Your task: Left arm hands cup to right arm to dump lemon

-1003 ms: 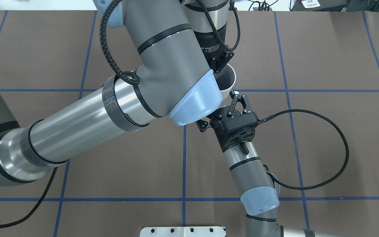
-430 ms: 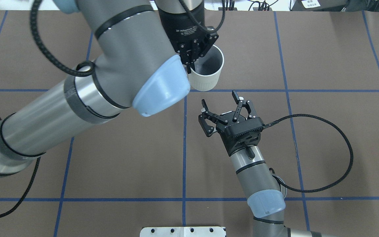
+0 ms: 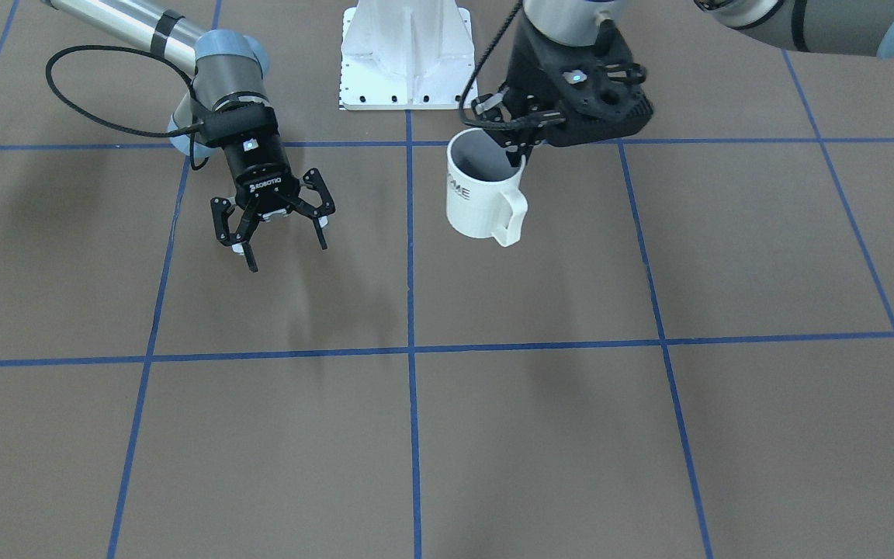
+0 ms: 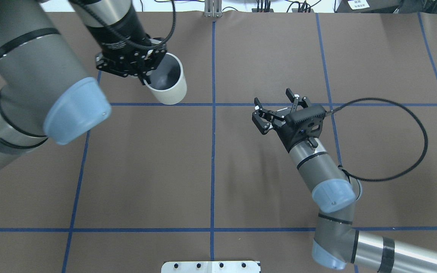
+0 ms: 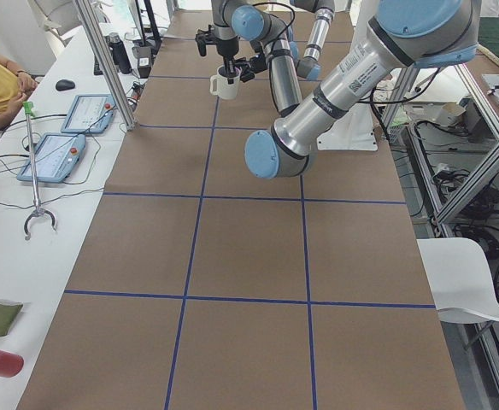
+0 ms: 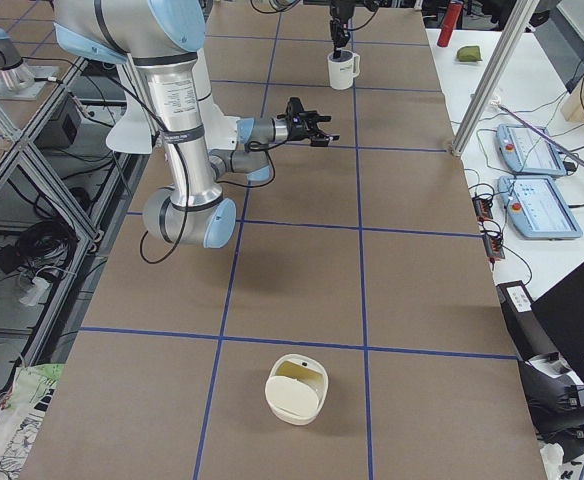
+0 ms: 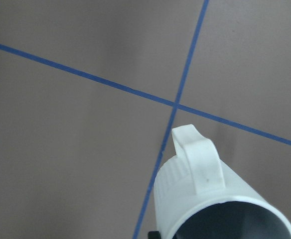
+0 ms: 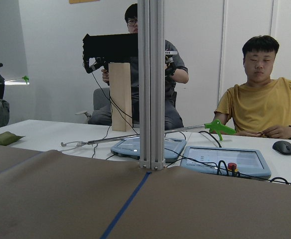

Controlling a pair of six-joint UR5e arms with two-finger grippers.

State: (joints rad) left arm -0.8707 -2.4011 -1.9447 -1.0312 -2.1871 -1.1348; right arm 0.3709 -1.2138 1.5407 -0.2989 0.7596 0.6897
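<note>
- The left gripper (image 4: pixel 145 77) is pinching the cup (image 4: pixel 169 91) by its rim, with one finger inside. The cup is hanging upright just beneath it.
- The right gripper (image 4: pixel 273 99) is standing wide open and holding nothing, well apart from the cup.
- Judgement: the hand-over is done, and the left gripper alone is holding the cup.
- The overhead view is showing the cup's grey inside, with no lemon visible. The front-facing view is showing the handle (image 3: pixel 511 217), which is hidden overhead.

You see the off-white cup (image 3: pixel 482 203) upright, handle toward your side, its rim pinched by the left gripper (image 3: pixel 517 157). The right gripper (image 3: pixel 280 233) hangs spread wide, well apart from it.
</note>
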